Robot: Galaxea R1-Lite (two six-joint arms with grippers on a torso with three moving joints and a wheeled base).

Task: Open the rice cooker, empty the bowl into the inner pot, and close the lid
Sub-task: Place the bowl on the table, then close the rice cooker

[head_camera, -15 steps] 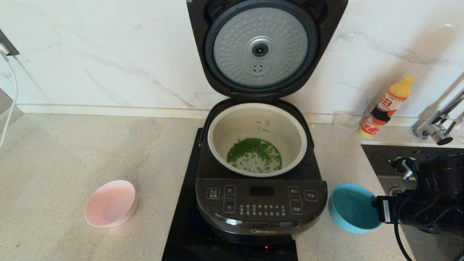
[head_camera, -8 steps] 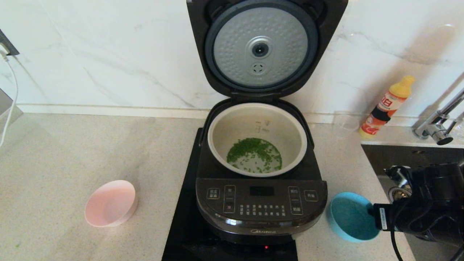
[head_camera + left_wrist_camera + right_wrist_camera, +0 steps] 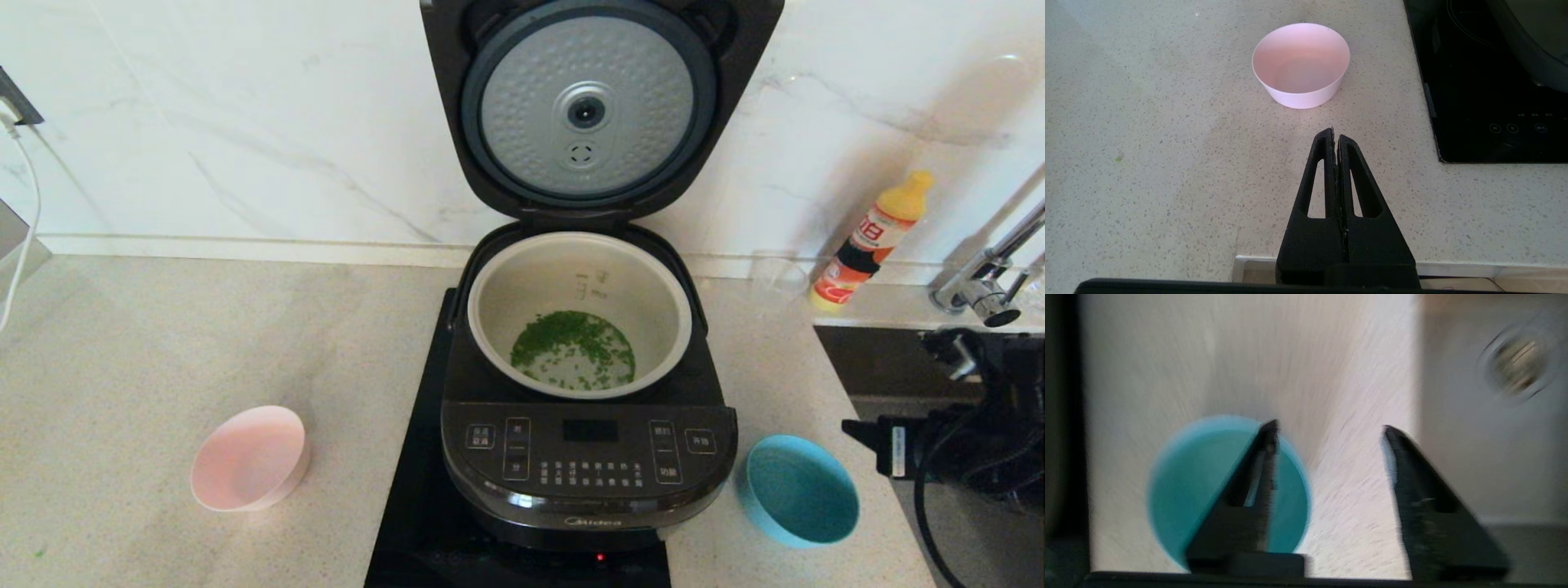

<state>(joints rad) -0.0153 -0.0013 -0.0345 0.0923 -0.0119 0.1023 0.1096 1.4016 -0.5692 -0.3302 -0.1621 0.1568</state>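
Lid (image 3: 584, 106) up, my right gripper (image 3: 1327, 430) wide open, empty beside the teal bowl (image 3: 802, 488); careless reach could clip it.

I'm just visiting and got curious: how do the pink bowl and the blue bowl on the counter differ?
The pink bowl sits left of the rice cooker; the blue bowl sits to its right. The pink bowl has the left gripper near it, shut; the blue bowl has the right gripper above it, open. Both stand upright on the countertop, look empty and are about the same size.
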